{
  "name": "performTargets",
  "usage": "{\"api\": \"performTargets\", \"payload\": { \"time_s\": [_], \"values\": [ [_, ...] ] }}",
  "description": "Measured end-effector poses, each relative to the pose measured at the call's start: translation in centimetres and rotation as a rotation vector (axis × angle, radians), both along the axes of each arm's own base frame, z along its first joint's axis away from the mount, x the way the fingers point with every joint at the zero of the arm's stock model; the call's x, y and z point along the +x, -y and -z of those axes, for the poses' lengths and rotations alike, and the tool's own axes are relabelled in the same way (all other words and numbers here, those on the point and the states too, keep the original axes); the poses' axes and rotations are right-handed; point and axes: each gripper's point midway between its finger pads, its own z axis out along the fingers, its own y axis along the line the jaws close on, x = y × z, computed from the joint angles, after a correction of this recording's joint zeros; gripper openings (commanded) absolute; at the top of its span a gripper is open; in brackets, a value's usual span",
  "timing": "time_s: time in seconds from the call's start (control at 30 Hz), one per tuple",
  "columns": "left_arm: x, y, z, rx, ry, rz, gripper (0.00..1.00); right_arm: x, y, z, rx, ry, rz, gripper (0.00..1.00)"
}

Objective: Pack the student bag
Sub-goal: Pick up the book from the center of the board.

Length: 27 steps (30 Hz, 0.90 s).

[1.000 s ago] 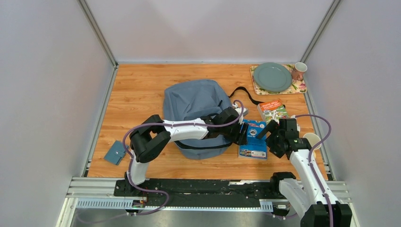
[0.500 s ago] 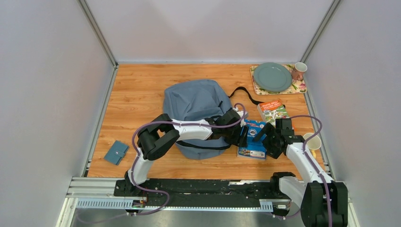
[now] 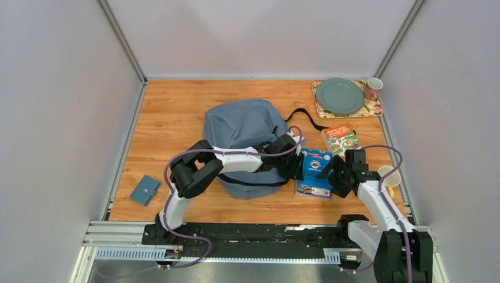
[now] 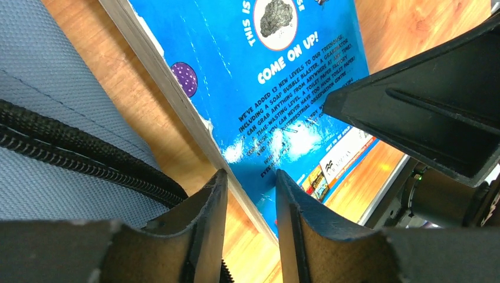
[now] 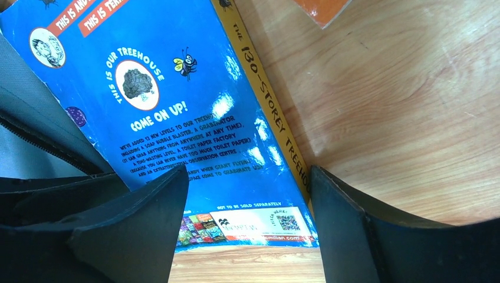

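The student bag (image 3: 243, 127) is a grey-blue backpack lying mid-table; its fabric and dark zip (image 4: 71, 150) fill the left of the left wrist view. A blue book (image 3: 314, 171) lies just right of it. My left gripper (image 3: 299, 167) is at the book's left side. It is part-way open, its fingers (image 4: 203, 224) straddling the book's page edge (image 4: 194, 127), with wood showing in the gap. My right gripper (image 3: 334, 172) stands open over the book's near right corner (image 5: 259, 221). One of its fingers (image 5: 365, 236) is beside the yellow spine (image 5: 271, 118).
An orange and green book (image 3: 340, 138) lies behind the blue one. A grey-green plate (image 3: 340, 96) on a floral mat and a mug (image 3: 372, 88) stand at the back right. A yellow-handled mug (image 3: 389, 175) is by the right edge, a teal wallet (image 3: 145, 190) front left.
The jaws of both grippers have narrowed. My right gripper has moved down at the blue book's right side. The left arm has drawn in slightly beside the bag.
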Motion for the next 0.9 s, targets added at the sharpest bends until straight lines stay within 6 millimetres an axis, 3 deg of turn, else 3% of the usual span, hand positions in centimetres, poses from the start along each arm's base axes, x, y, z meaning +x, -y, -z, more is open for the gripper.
{"api": "performTargets", "payload": {
  "time_s": [0.2, 0.53, 0.8, 0.9],
  "values": [
    [0.1, -0.1, -0.6, -0.025, 0.014, -0.004, 0.42, 0.0, 0.0, 0.0, 0.000, 0.001, 0.000, 0.75],
    [-0.4, 1.3, -4.2, -0.144, 0.054, 0.024, 0.46, 0.1, -0.6, -0.1, 0.032, 0.015, -0.016, 0.75],
    [-0.4, 1.2, -3.6, -0.100, 0.010, -0.002, 0.46, 0.2, -0.7, -0.1, 0.039, 0.020, -0.020, 0.75],
    [-0.2, 0.8, -3.0, -0.051, 0.000, -0.019, 0.40, 0.2, -0.7, -0.2, 0.040, 0.021, -0.020, 0.75]
  ]
}}
